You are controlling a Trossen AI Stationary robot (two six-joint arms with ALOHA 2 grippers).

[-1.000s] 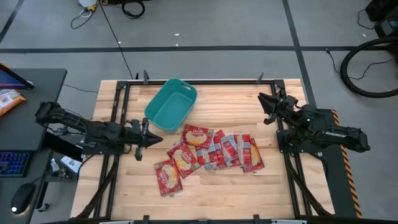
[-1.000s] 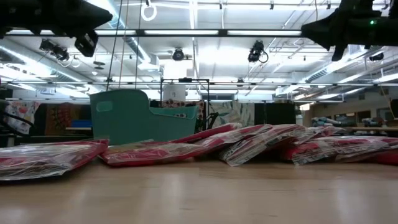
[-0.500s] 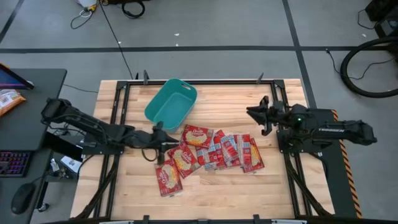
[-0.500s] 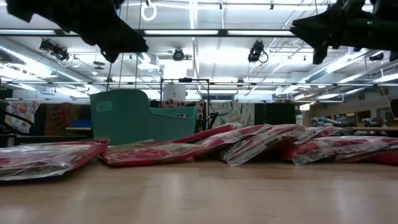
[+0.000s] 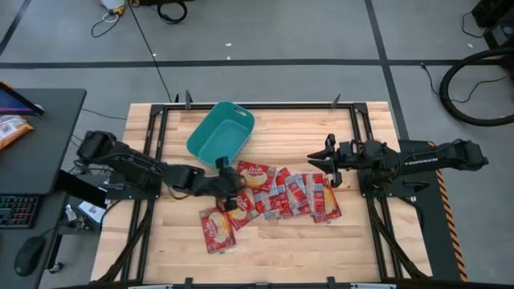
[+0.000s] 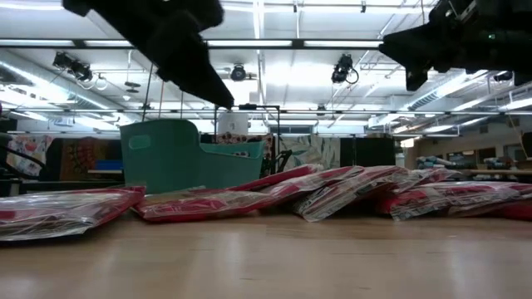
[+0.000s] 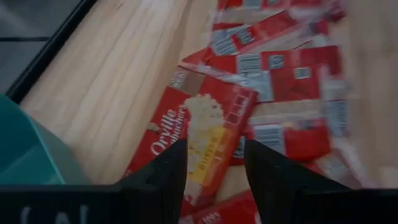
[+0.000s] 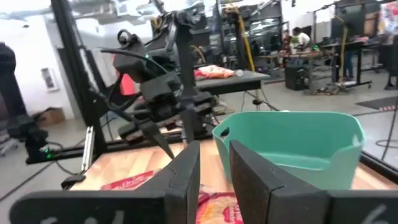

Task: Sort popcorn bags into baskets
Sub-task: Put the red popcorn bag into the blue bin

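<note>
Red popcorn bags overlapping under left gripper

The popcorn bags lay in an overlapping spread across the middle of the wooden table, flat red packets with cream-yellow picture patches and white-grey barcode bands. One packet lay a little apart at the near-left end of the spread, another showed butter popcorn artwork face up. The teal basket stood upright just beyond the spread toward the far-left part of the table, rounded-rectangular with a rolled rim, holding no packets
</note>
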